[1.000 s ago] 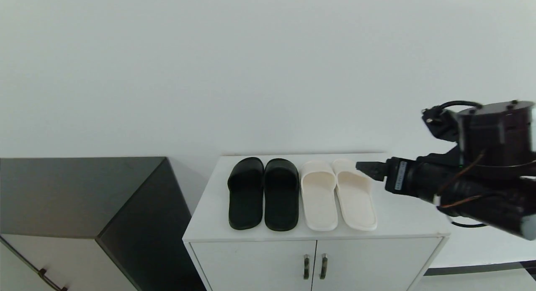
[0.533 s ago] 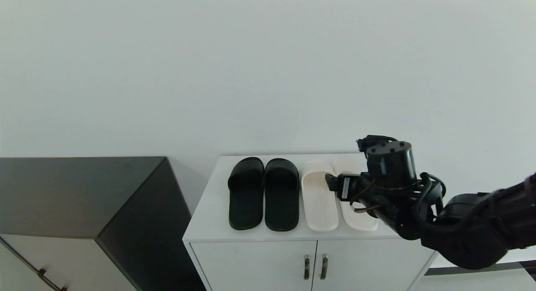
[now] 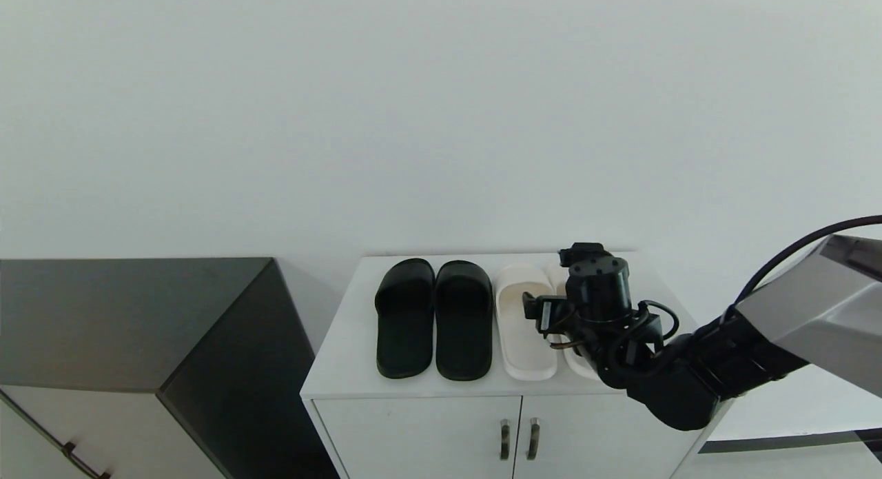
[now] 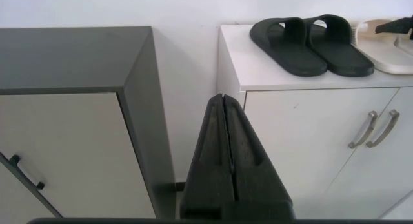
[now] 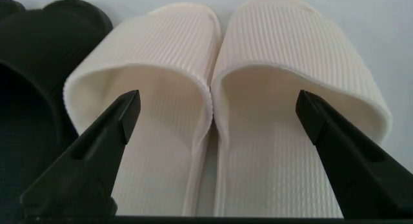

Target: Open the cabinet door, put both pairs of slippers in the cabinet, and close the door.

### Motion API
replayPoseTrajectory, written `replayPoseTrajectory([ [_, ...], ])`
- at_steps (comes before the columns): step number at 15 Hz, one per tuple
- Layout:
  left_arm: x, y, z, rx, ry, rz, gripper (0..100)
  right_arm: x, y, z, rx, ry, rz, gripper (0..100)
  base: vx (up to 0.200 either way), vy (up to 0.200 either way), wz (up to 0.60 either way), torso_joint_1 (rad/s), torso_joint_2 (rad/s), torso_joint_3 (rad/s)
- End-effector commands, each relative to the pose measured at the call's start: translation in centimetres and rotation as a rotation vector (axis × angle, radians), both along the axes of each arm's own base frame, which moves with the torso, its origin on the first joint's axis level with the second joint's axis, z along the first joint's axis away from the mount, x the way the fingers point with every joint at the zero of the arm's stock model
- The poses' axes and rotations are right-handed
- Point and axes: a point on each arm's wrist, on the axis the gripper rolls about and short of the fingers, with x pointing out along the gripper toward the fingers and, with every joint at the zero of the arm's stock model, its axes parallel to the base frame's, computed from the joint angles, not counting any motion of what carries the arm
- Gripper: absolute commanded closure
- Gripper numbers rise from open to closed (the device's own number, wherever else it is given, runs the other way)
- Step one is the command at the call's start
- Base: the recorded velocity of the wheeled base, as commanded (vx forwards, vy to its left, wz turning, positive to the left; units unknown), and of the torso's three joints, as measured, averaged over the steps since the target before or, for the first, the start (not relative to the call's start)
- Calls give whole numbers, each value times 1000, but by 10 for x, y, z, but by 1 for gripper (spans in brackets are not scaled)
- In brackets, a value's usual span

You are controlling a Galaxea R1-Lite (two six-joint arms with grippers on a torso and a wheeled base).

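Note:
A pair of white slippers (image 3: 524, 327) lies beside a pair of black slippers (image 3: 433, 319) on top of the white cabinet (image 3: 342, 358), toes toward the wall. Both cabinet doors (image 3: 420, 434) are shut, with two metal handles (image 3: 518, 439) at the middle. My right gripper (image 3: 532, 307) hovers over the white pair and hides part of the right-hand slipper. In the right wrist view it is open (image 5: 218, 104), its fingers (image 5: 116, 130) spread across both white slippers' (image 5: 155, 114) straps. My left gripper (image 4: 223, 100) is shut and empty, low down before the gap between the two cabinets.
A dark cabinet (image 3: 131, 313) with a pale front and a black handle (image 3: 83, 462) stands left of the white cabinet, a narrow gap between them. A plain white wall runs behind both. The white cabinet's handles (image 4: 377, 128) lie off to one side of my left gripper.
My right arm has swung in from the right and come down, bringing the gripper over the white slippers. The slippers, the doors and the left gripper stay as they were.

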Motion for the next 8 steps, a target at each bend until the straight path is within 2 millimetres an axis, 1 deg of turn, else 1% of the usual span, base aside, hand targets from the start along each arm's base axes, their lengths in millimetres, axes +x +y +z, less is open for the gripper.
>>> replayPoseTrajectory([
  [1, 0, 0, 0, 0, 0, 1, 100, 10, 1, -8, -11, 3, -11, 0, 0, 0, 0, 0, 0, 0],
  [6, 0, 0, 0, 0, 0, 1, 100, 26, 8, -6, -26, -35, -11, 0, 0, 0, 0, 0, 0, 0],
  [8, 0, 0, 0, 0, 0, 1, 100, 34, 11, -9, -40, -43, -10, 0, 0, 0, 0, 0, 0, 0],
])
